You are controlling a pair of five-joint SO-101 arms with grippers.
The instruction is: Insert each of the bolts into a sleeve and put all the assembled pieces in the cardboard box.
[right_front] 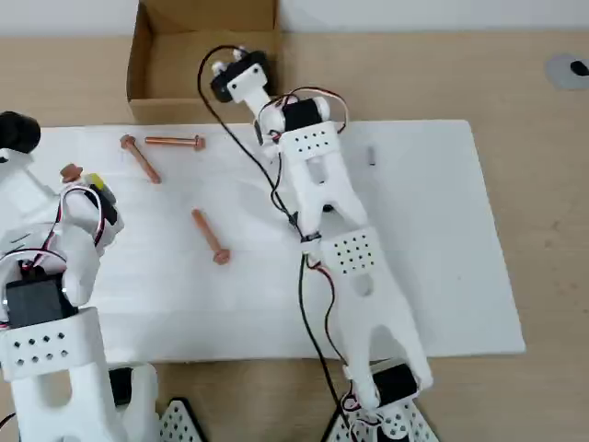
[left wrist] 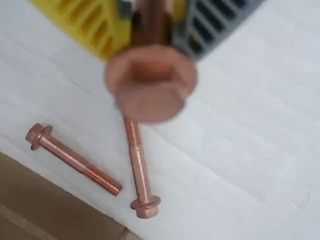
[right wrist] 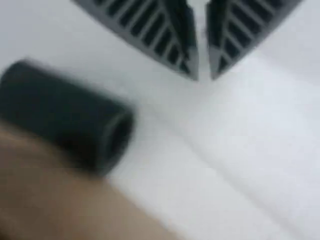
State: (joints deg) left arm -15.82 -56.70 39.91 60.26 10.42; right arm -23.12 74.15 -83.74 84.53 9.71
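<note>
My left gripper [left wrist: 152, 52] is shut on a copper bolt [left wrist: 150, 82], whose hex head faces the wrist camera. In the high view that gripper [right_front: 81, 180] hovers over the left end of the white sheet [right_front: 414, 258]. Two more bolts [left wrist: 75, 160] [left wrist: 139, 170] lie below it near the sheet's edge. A third loose bolt [right_front: 211, 237] lies mid-sheet. A dark sleeve [right wrist: 65, 115] lies on its side by the sheet's edge, beside my right gripper [right wrist: 201, 77], which is shut with nothing held. The cardboard box [right_front: 138, 64] stands open at the back.
The right arm [right_front: 317, 175] stretches across the middle of the sheet toward the box, with its cable trailing alongside. A small dark piece [right_front: 372, 156] lies on the sheet right of that arm. A grey disc [right_front: 566, 69] sits at the table's far right.
</note>
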